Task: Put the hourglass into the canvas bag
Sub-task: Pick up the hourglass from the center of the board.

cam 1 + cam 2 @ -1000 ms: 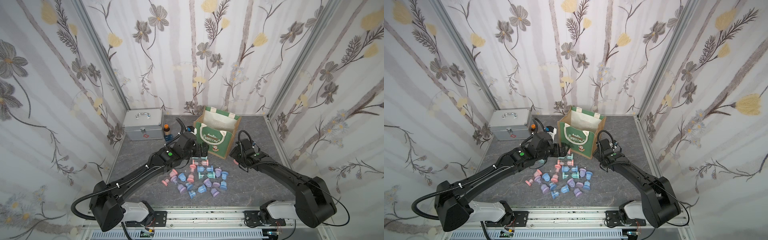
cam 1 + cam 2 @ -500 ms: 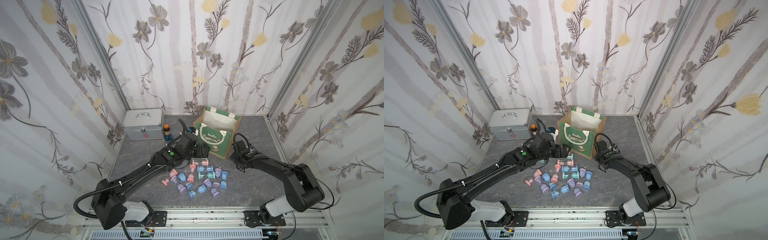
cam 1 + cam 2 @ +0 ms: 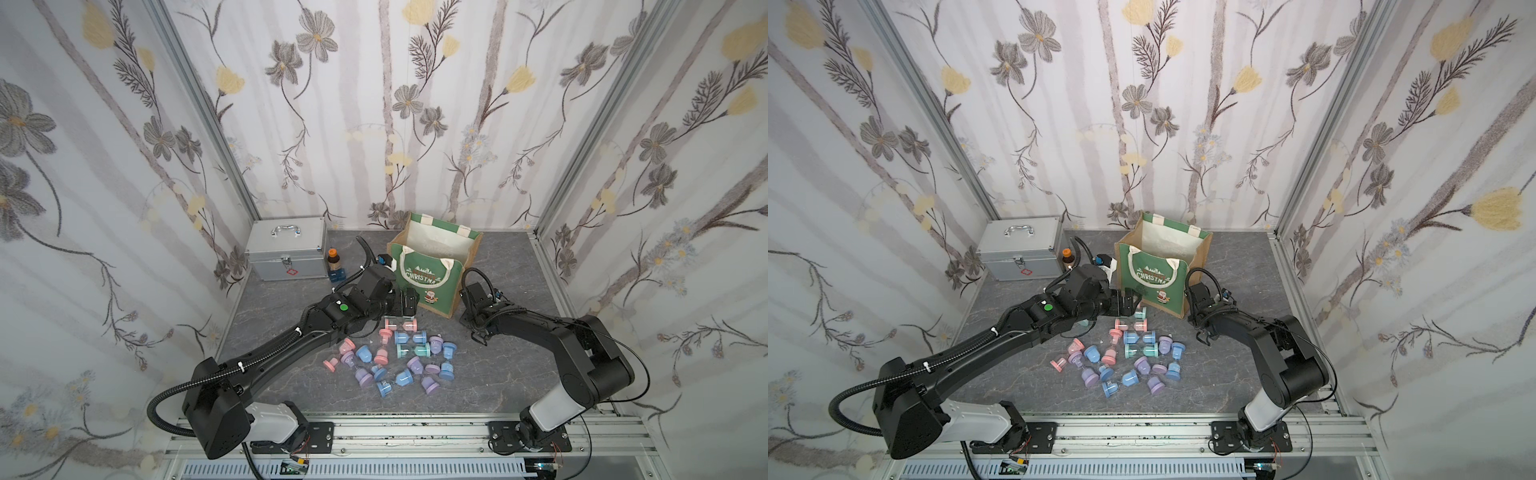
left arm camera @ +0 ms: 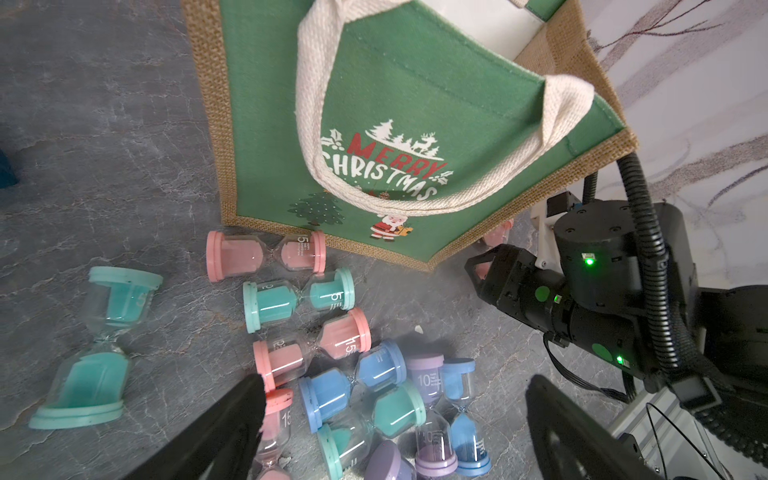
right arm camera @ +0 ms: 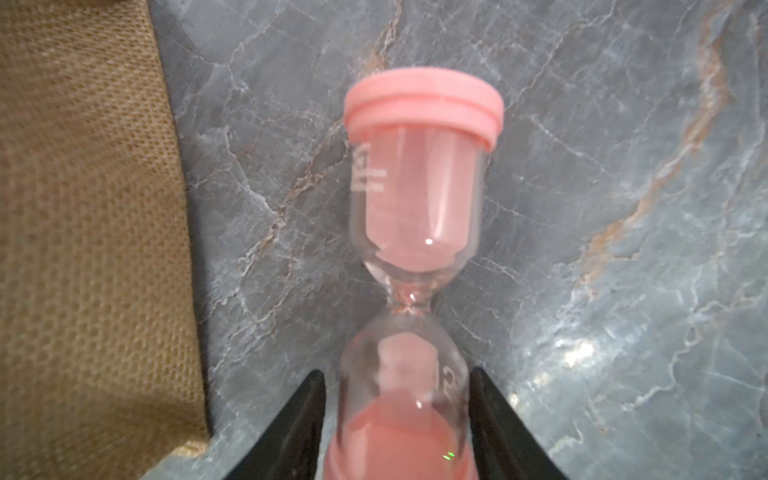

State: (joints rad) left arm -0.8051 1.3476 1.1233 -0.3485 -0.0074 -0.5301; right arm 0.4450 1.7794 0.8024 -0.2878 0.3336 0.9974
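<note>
My left fingers (image 4: 224, 432) are hanging wide apart and empty over the loose heap of pastel sand timers (image 3: 399, 357), which is lying mid-counter. Just behind that heap, the boxy green canvas bag with tan jute sides and white handles (image 3: 428, 274) is standing toward the back edge of the grey marbled counter (image 3: 519, 374). I am keeping this arm low and parked so it is not crowding the bag's mouth.

Further right, my right fingers (image 5: 291, 440) are flanking the near glass bulb of the pink-capped, pink-sand hourglass (image 5: 415, 187). It seems to be lying on its side on the counter, just beside the bag's jute wall on the side facing the counter's right edge. The fingers are sitting very close to the glass on both sides, but I cannot tell whether they are pressing on it yet.

To do this well, I am thinking the squeeze should be gentle and square, because a round glass bulb can squirt out of a pinch. Since I am holding one end, the far cap will probably droop, so I should lift straight up. I should also clear the jute wall and the rim before carrying it over the cream-lined opening.

Compared with a second ago, my right elbow is now folded in and raised rather than stretched toward the front right corner. The wrist is staying by the bag, and my left arm, the heap and the bag are barely differing.
</note>
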